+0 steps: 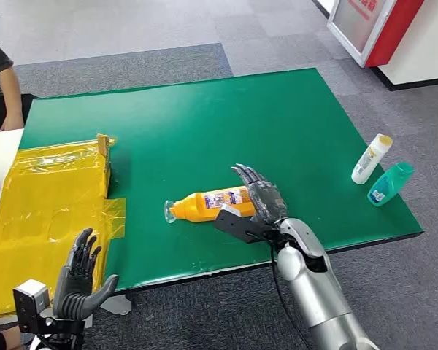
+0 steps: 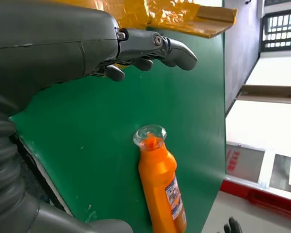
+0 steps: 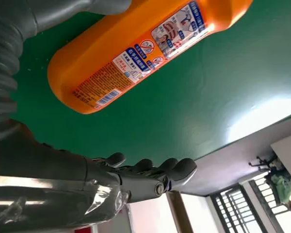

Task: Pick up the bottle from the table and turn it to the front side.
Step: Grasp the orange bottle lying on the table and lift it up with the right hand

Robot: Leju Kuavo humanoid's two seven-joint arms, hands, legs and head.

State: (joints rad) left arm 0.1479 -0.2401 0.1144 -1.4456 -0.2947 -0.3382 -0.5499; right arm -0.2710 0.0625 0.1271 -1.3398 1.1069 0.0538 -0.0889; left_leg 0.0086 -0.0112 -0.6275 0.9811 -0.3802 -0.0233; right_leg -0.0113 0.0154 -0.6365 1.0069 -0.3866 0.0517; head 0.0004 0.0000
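We see the bottle [image 1: 211, 202] lying on the worktop [image 1: 294, 124]; our right hand [image 1: 260, 197], fingers apart, hovers at its base, our left hand [image 1: 82, 277] spread, empty.

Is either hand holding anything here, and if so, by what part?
Nothing is held. The right hand is open beside the orange bottle's base end; the left hand is open, off the table.

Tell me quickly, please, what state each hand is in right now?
Left hand: open, holding nothing.
Right hand: open beside the orange bottle, not gripping it.
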